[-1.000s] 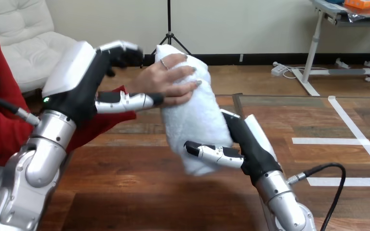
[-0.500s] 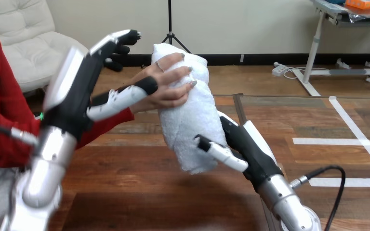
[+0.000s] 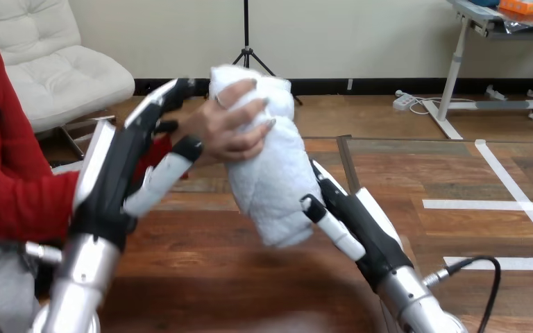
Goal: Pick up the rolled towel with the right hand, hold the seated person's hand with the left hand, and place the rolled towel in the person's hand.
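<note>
The rolled white towel (image 3: 271,159) stands nearly upright above the table's middle. The person's hand (image 3: 232,128) grips its upper part from the left, fingers wrapped over it. My left hand (image 3: 114,173) is open and rises at the left with straight fingers alongside the person's wrist; its thumb (image 3: 170,166) lies just under that hand without curling round it. At the towel's lower right is my right hand (image 3: 357,218), open. Its straight thumb (image 3: 330,222) points up beside the towel's lower end. Its fingers lie along the towel's right edge.
The wooden table (image 3: 208,257) spreads below both arms. The person's red sleeve (image 3: 21,194) fills the left side, close behind my left arm.
My left hand has uncurled from the person's hand and risen slightly. My right thumb has straightened off the towel. The person's hand keeps the towel and has moved it slightly to the left.
</note>
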Action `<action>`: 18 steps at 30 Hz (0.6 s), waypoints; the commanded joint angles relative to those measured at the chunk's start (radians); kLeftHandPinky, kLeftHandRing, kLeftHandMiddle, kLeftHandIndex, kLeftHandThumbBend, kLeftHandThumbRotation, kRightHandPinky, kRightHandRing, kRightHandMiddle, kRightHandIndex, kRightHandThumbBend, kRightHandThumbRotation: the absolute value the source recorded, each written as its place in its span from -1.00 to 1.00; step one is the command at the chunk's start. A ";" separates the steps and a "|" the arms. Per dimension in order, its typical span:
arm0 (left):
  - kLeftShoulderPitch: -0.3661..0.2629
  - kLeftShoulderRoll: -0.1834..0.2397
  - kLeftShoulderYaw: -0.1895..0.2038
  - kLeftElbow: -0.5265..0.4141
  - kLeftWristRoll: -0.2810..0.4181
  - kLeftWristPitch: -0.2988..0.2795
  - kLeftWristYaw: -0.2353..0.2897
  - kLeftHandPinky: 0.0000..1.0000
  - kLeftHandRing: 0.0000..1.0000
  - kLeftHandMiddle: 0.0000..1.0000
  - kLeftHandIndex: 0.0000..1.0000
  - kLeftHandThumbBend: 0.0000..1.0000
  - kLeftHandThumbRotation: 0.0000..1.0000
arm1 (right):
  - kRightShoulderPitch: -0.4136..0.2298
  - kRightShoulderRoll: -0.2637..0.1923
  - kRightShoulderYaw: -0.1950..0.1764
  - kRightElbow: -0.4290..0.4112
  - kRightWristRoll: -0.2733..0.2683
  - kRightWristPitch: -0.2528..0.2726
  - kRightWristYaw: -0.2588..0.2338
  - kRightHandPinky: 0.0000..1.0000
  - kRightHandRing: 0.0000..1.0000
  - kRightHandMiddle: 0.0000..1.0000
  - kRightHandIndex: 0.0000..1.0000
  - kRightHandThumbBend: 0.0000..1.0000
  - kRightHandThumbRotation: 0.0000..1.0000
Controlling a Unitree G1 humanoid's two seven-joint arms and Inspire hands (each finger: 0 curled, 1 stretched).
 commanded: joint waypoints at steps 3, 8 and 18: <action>0.056 -0.064 -0.022 -0.052 -0.013 -0.091 0.004 0.72 0.77 0.74 0.70 1.00 1.00 | 0.007 -0.011 -0.047 -0.103 0.062 -0.002 0.021 0.82 0.95 0.95 0.99 1.00 1.00; 0.099 -0.112 -0.034 -0.032 -0.033 -0.151 0.008 0.70 0.72 0.72 0.69 1.00 1.00 | 0.041 -0.004 -0.062 -0.157 0.105 0.028 0.035 0.89 0.98 0.96 0.98 1.00 1.00; 0.204 -0.192 -0.074 -0.023 -0.083 -0.226 -0.017 0.71 0.76 0.72 0.66 0.94 1.00 | 0.149 0.016 -0.098 -0.328 0.256 0.146 0.091 0.96 1.00 0.97 0.97 1.00 1.00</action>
